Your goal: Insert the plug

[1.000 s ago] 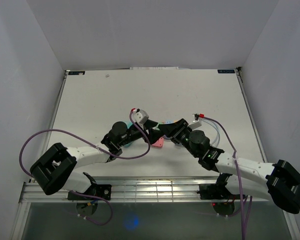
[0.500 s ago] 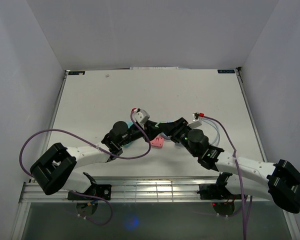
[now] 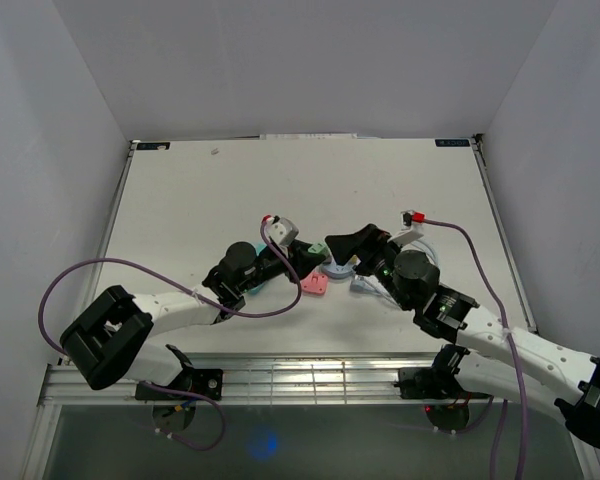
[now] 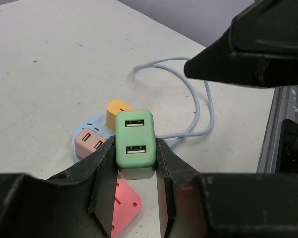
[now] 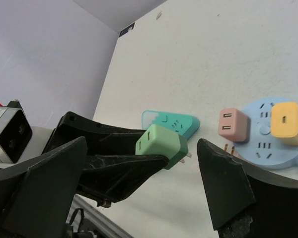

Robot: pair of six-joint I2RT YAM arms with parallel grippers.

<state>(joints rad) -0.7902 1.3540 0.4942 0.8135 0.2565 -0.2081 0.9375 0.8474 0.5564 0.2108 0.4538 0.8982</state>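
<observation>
My left gripper (image 4: pixel 135 151) is shut on a green plug (image 4: pixel 134 139) with two USB ports, and holds it above the table. The plug's prongs show in the right wrist view (image 5: pixel 161 145). Just beyond it lies a round light-blue power strip (image 4: pixel 78 145) with a pink plug (image 4: pixel 89 143) and an orange plug (image 4: pixel 118 112) standing in it. My right gripper (image 3: pixel 342 245) is open and empty. It hovers over the strip, with its fingers (image 5: pixel 223 183) spread wide on either side of the green plug.
A pink socket block (image 4: pixel 123 199) lies under the left gripper's fingers. A teal socket block (image 5: pixel 173 122) lies left of the strip. The strip's pale blue cable (image 4: pixel 201 99) loops off to the right. In the top view the two arms meet at mid-table (image 3: pixel 180 200).
My right arm has lifted and drawn back to the right, and its gripper has risen away from the table. The left arm and the green plug have stayed still.
</observation>
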